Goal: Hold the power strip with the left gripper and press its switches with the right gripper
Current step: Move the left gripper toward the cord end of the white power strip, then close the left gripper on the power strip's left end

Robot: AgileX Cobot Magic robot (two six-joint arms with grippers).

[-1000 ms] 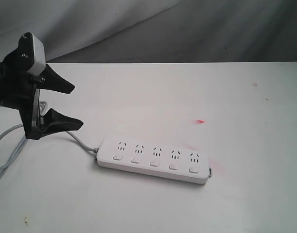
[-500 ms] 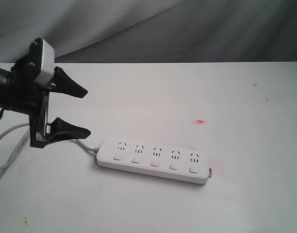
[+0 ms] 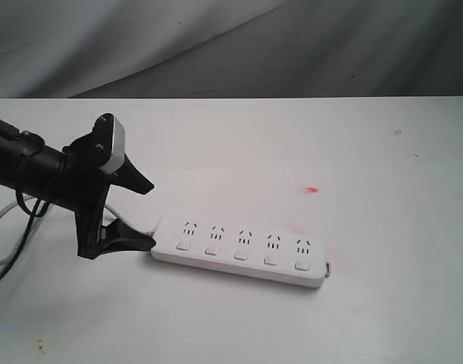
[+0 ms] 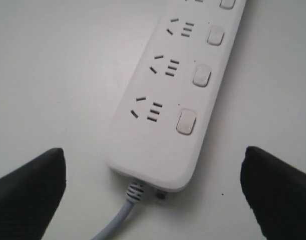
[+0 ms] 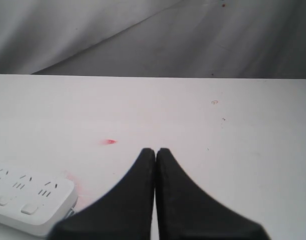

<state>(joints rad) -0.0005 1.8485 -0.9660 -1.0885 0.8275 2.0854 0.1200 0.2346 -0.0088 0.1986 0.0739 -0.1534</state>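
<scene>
The white power strip (image 3: 239, 252) lies flat on the table, its five switches (image 3: 241, 254) in a row under the sockets and its grey cord (image 3: 11, 250) trailing off to the left. My left gripper (image 3: 146, 214) is open, its two black fingers straddling the strip's cord end without touching it. In the left wrist view the strip (image 4: 178, 90) runs away from the open gripper (image 4: 155, 170), with the cord (image 4: 120, 220) between the fingers. My right gripper (image 5: 156, 150) is shut and empty, well off the strip (image 5: 27, 200); the exterior view does not show it.
The white table (image 3: 367, 152) carries a small red mark (image 3: 313, 189) behind the strip and a faint pink smear by the strip's right end. A grey cloth backdrop (image 3: 231, 45) hangs behind the table's far edge.
My left gripper has come down and to the right, from above the table's left side to the strip's cord end, staying open. The strip has not moved.
</scene>
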